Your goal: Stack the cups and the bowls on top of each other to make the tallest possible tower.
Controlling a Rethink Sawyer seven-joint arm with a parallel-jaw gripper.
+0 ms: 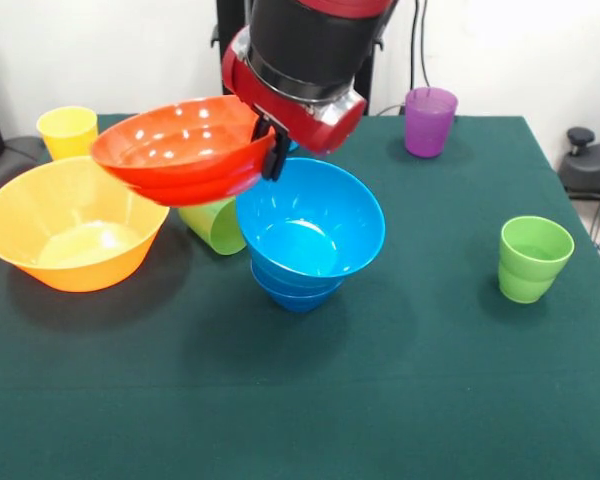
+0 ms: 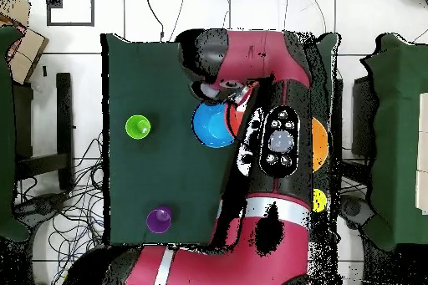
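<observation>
Clamped on the right rim of the orange-red bowl [image 1: 185, 150], my gripper [image 1: 273, 150] holds it tilted in the air at the upper middle of the front view, its black fingers [image 1: 277, 155] pinching the rim from both sides. That bowl hangs clear of the green table [image 1: 410, 380], above and between the big yellow-orange bowl [image 1: 72, 225] at the left and the blue pile.

At centre stands the tower [image 1: 308, 235]: light blue bowls nested one in another, the topmost wide and flared, leaning a little toward the camera. Just beside its left, partly under the raised bowl, a green cup [image 1: 215, 225] lies on its side. A yellow cup [image 1: 68, 131] stands upright at the upper left, behind the yellow-orange bowl. A translucent purple cup [image 1: 430, 121] stands upright at the upper right, well apart from the pile. Another green cup [image 1: 533, 259] stands upright at the right.

From overhead, my arm [image 2: 280, 131] covers much of the table; the blue pile [image 2: 211, 127], the upright green cup [image 2: 138, 127] and the purple cup [image 2: 159, 219] show left of it.
</observation>
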